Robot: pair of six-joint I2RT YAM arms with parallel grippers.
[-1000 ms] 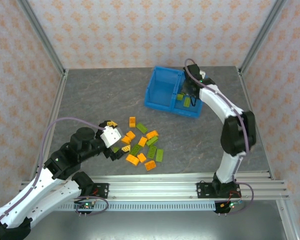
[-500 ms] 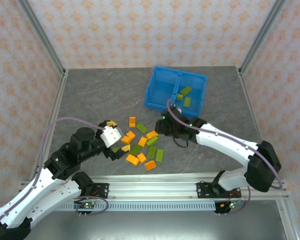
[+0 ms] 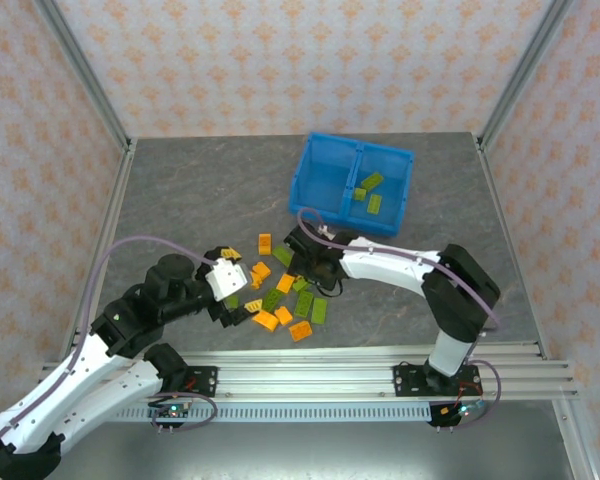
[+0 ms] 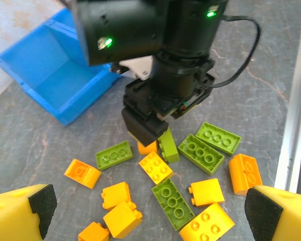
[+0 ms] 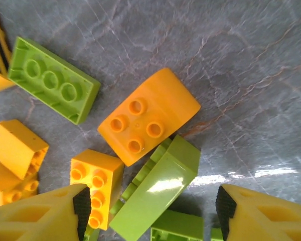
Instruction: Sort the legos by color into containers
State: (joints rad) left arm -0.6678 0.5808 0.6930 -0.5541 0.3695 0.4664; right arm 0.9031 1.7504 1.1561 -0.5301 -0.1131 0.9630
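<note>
Right gripper [image 5: 150,211]: my jaws parted, astride a tilted green lego [image 5: 158,193], its lower end cut off, pad contact unclear; left gripper [image 4: 148,213]: my jaws wide, holding nothing; loose legos [image 3: 280,290] lie just before the blue bin [image 3: 332,217]; three green bricks [image 3: 370,182] in its right compartment.

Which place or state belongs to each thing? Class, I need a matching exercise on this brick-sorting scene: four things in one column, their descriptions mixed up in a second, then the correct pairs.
Things
1. left gripper
2. right gripper
3. left compartment
4. right compartment

Descriptions
A. holds a few green bricks
B. down at the pile, fingers either side of a tilted green brick
C. holds no bricks
D. open wide at the pile's left edge

Pairs: 1-D, 2-B, 3-C, 4-A
</note>
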